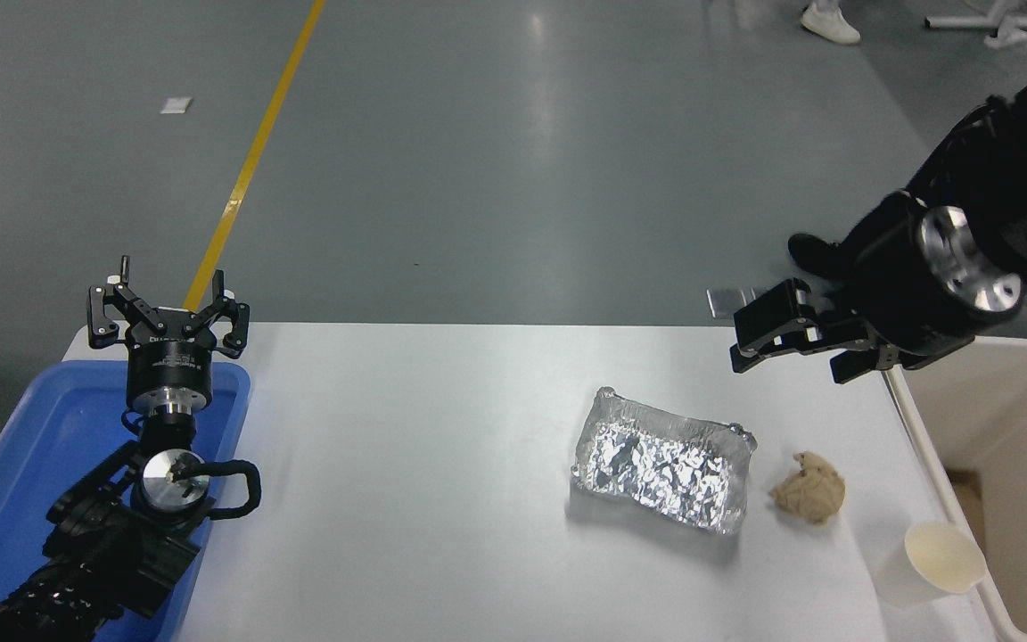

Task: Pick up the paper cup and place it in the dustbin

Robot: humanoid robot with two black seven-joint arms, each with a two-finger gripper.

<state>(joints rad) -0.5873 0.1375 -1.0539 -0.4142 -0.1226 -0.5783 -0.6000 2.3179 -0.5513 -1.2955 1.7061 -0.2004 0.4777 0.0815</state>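
Reaching in from the right edge, the right gripper (785, 343) hangs above the far right part of the white table (406, 481), its fingers parted and holding nothing. It points mostly down toward the table, with its silver wrist flange behind it and the black arm running off at the upper right.

The paper cup (931, 563) stands on the table near the front right corner, tilted so that its cream inside and rolled rim face the camera. It sits just beside the left wall of the dustbin (924, 446); whether the two touch cannot be told. The gripper is well apart from the cup, farther back over the table.

The dustbin is a beige tub with a thick rounded rim, cut off by the right edge of the view.

A crumpled brown paper ball (808, 497) lies behind and to the left of the cup. Left of it sits a crinkled foil tray (661, 459).

At the lower left, the left gripper (168, 319) is parked above the far end of a blue tray (41, 437), fingers spread and unladen.
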